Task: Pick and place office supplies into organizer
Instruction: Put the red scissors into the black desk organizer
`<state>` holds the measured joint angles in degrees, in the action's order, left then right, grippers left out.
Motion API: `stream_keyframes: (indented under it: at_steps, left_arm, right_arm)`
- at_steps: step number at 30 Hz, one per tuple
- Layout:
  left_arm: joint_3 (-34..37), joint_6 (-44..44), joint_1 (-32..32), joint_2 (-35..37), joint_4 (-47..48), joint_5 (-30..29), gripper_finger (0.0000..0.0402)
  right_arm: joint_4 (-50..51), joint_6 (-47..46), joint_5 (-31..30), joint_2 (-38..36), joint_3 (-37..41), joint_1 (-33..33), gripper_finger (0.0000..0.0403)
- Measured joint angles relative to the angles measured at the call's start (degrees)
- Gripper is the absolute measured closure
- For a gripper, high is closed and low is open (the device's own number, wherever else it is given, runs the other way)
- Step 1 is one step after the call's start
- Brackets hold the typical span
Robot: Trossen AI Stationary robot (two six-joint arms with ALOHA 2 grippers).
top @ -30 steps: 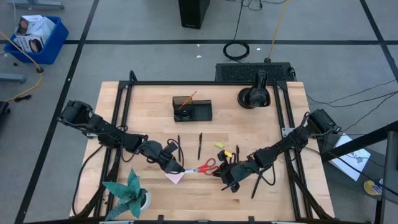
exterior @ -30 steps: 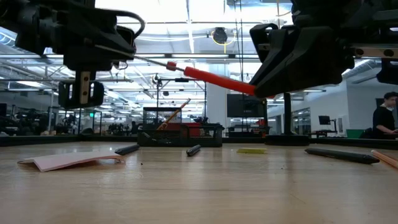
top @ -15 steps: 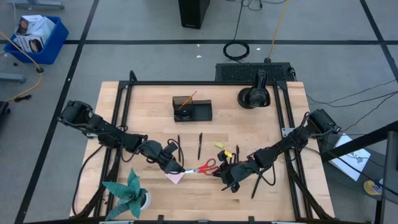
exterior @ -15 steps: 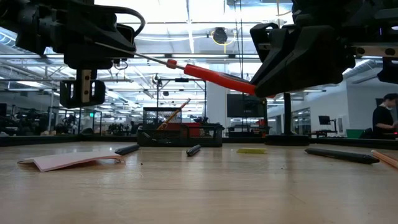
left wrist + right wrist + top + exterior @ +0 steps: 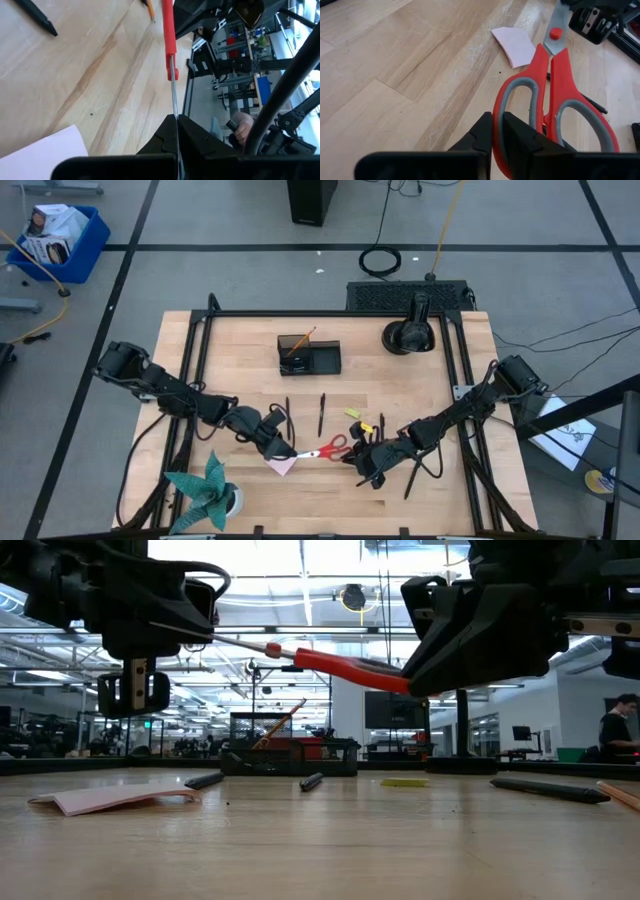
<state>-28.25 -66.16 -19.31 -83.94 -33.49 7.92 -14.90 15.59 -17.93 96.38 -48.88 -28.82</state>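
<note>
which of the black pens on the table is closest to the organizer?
The black pen lying just below the organizer, near the table's middle. The pen to its left sits slightly farther off, and the pen by the right arm lies near the front edge.

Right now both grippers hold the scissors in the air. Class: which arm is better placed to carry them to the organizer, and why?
Probably the left. The right gripper clamps a handle loop of the scissors, but the left gripper has just closed on the blades, likely to take them over. The organizer looks about equally far from both.
</note>
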Motion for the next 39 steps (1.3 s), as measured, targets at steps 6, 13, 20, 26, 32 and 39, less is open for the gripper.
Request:
stream_keyframes:
  at_steps: [6,13,20,26,32,39]
  left_arm:
    - [0.0,1.4,-0.4,0.0,0.2,-0.4,0.0401]
    - [0.0,3.0,-1.3,0.0,0.1,-1.6,0.0401]
    - [0.0,6.3,-2.8,0.0,0.7,-5.1,0.0401]
    - [0.0,10.3,-4.2,0.0,0.7,-9.8,0.0401]
    - [0.0,16.6,-5.9,0.0,-0.7,-18.4,0.0402]
    - [0.0,25.8,-6.9,0.0,-5.6,-26.1,0.0402]
  right_arm:
    - [-1.0,-1.0,-0.2,0.0,0.0,0.0,0.0345]
    - [-1.1,-1.3,-0.1,0.0,0.0,0.0,0.0308]
    - [-1.4,-1.4,0.0,-3.2,0.0,-0.1,0.0282]
    - [-1.4,-2.4,0.1,-7.3,0.0,-0.1,0.0272]
    - [-1.5,-7.0,0.0,-11.9,0.0,-0.1,0.027]
    - [-1.5,-9.4,-4.0,-13.7,0.0,-0.1,0.027]
